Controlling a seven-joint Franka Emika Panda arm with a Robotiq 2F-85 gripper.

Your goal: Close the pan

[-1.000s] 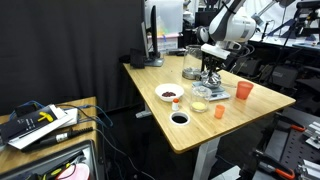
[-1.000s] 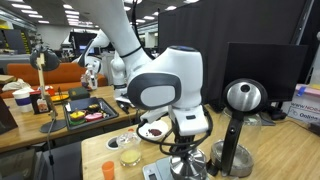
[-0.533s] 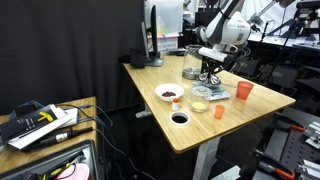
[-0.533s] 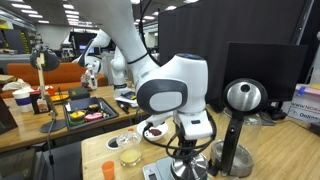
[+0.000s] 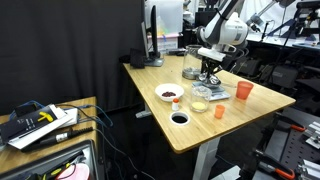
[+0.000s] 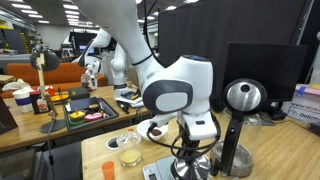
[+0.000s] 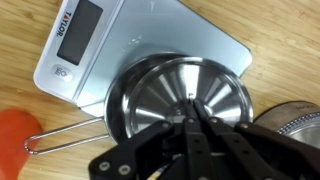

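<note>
overhead, gripper [image 7: 193, 110] pinching lid [image 7: 158, 90] on pan [image 7: 111, 100], scale [image 7: 170, 35] lettering readable

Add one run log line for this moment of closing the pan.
jaws: shut on lid knob | lid: off-centre over pan, seating unclear | pan: on kitchen scale

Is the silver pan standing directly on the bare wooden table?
No, in the wrist view the pan rests on the metal platform of a kitchen scale, next to its display.
</note>
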